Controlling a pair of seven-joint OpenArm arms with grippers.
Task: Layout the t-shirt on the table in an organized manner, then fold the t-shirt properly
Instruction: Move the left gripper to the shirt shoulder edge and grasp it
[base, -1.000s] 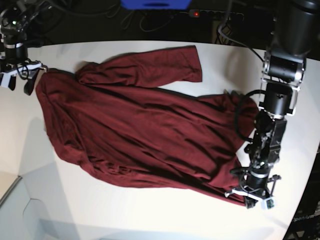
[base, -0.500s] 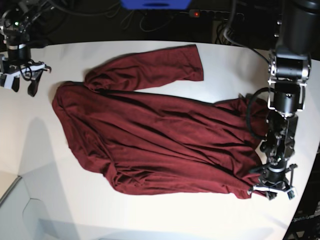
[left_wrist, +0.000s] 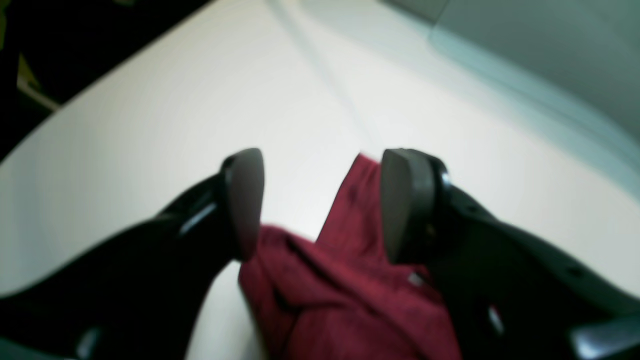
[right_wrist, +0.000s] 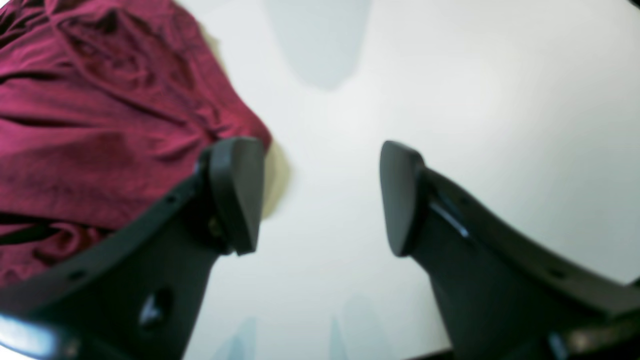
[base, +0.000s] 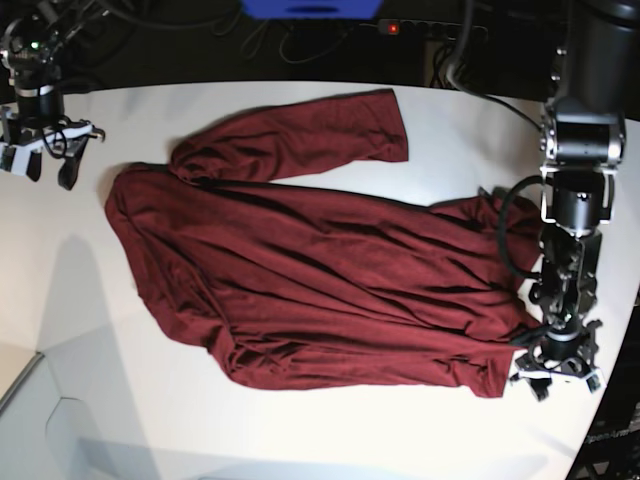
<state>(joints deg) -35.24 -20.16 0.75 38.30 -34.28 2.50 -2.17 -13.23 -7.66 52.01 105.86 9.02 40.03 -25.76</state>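
The dark maroon t-shirt (base: 320, 280) lies spread across the white table (base: 300, 430), with one long sleeve (base: 300, 135) angled toward the back. My left gripper (base: 557, 378) stands open at the shirt's near right corner. In the left wrist view that corner (left_wrist: 350, 280) lies loose on the table between the parted fingers of the left gripper (left_wrist: 322, 165). My right gripper (base: 45, 165) is open at the far left, a little apart from the shirt's left edge. In the right wrist view the right gripper (right_wrist: 317, 195) has only bare table between its fingers, and the cloth (right_wrist: 100, 125) lies to its left.
The table's curved edge (base: 610, 400) runs close beside the left gripper. Behind the table are a power strip (base: 430, 28) with a red light, cables and a blue object (base: 310, 8). A grey panel (base: 20, 410) sits at the near left corner.
The left gripper drew the shirt's corner to the right, then opened and let it go. The shirt slid away from the right gripper, which stayed open at the far left.
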